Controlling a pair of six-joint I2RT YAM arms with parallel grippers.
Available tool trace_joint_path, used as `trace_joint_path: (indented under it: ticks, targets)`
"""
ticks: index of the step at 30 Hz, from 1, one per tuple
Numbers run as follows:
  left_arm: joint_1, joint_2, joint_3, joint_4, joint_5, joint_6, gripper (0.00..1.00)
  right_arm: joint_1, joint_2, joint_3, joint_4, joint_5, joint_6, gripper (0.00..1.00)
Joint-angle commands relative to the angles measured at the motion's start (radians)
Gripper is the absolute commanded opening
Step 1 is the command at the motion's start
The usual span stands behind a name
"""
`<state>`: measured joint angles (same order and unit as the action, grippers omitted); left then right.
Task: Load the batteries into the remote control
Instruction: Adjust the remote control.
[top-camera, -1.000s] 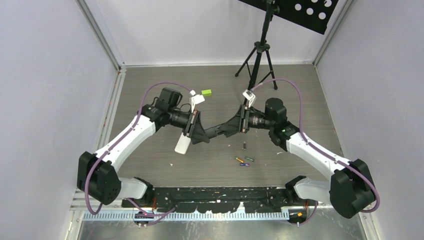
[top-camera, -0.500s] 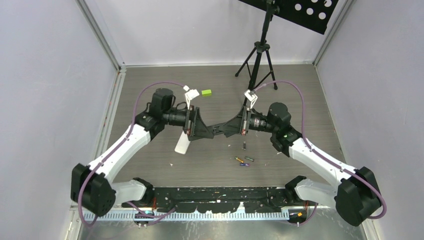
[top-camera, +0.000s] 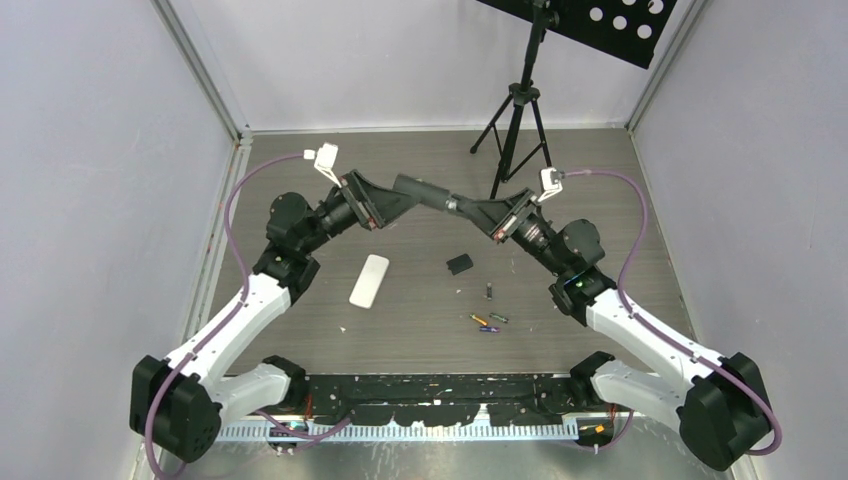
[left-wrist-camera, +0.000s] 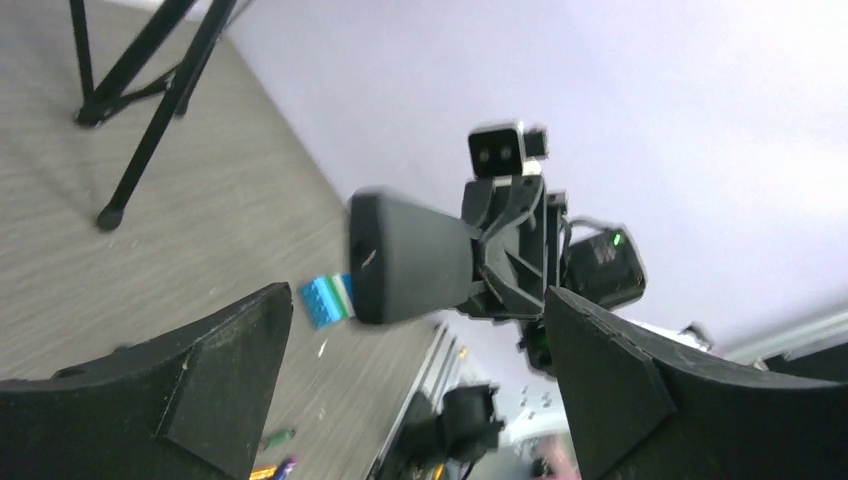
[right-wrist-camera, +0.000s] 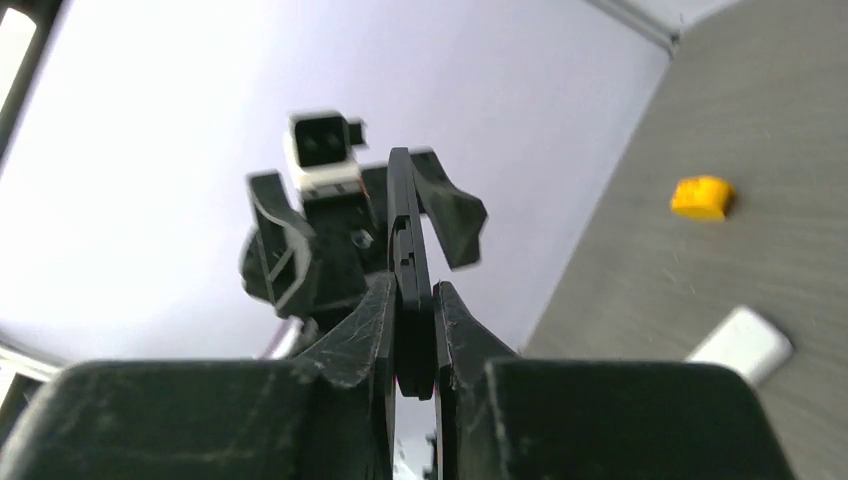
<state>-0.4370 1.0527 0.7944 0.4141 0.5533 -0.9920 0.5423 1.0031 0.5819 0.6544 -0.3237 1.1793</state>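
The right tool (right-wrist-camera: 412, 300) is clamped on the thin dark remote (left-wrist-camera: 410, 255), now raised off the counter (top-camera: 420, 305) toward 12 o'clock. The left tool (left-wrist-camera: 415, 300) gapes wide at its free end. A black piece (top-camera: 460, 264), likely the cover, has appeared at 6 o'clock. The batteries (top-camera: 488, 322) lie untouched at 5 o'clock, so loading can probably begin.

A robotics lab cell: plain lavender panels (top-camera: 100, 150) in aluminium framing (top-camera: 197, 70) box in a wood-grain worktop (top-camera: 400, 335). A tripod (top-camera: 521, 92) stands at upper centre. A cabled left arm (top-camera: 225, 335) and right arm (top-camera: 640, 325) are bolted along the bottom edge.
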Motion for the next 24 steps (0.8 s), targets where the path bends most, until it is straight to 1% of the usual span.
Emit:
trace_joint_path:
  ticks: [1,4,5,8,11,13,15,17,20,21,23,24]
  targets:
    - [0.004,0.045,-0.032,0.39,-0.149,-0.226,0.98,0.01,0.004,0.006,0.23,0.202,0.084,0.0]
    - [0.001,0.102,-0.028,0.584,-0.144,-0.308,0.95,0.029,0.064,0.048,0.225,0.203,0.105,0.0]
    - [0.0,0.122,-0.02,0.618,-0.146,-0.33,0.95,0.041,0.083,0.06,0.223,0.21,0.11,0.0]
    - [-0.006,0.162,0.006,0.656,-0.149,-0.365,0.88,0.092,0.136,0.083,0.245,0.25,0.103,0.0]
    - [-0.009,0.175,-0.007,0.688,-0.175,-0.372,0.74,0.142,0.183,0.089,0.279,0.294,0.1,0.0]
    - [-0.009,0.163,-0.046,0.727,-0.227,-0.365,0.68,0.169,0.204,0.086,0.301,0.336,0.1,0.0]
    - [-0.009,0.142,-0.074,0.729,-0.264,-0.355,0.57,0.193,0.226,0.082,0.314,0.378,0.099,0.01]
    - [-0.011,0.131,-0.087,0.727,-0.27,-0.346,0.47,0.21,0.239,0.076,0.323,0.412,0.091,0.0]
    - [-0.014,0.121,-0.112,0.741,-0.28,-0.343,0.34,0.232,0.258,0.07,0.333,0.472,0.073,0.0]
    - [-0.014,0.118,-0.126,0.756,-0.293,-0.343,0.28,0.235,0.267,0.074,0.335,0.485,0.072,0.0]
    - [-0.014,0.111,-0.157,0.786,-0.327,-0.34,0.14,0.238,0.293,0.085,0.35,0.483,0.065,0.0]
    - [-0.014,0.108,-0.168,0.795,-0.34,-0.338,0.04,0.239,0.305,0.092,0.357,0.471,0.058,0.0]
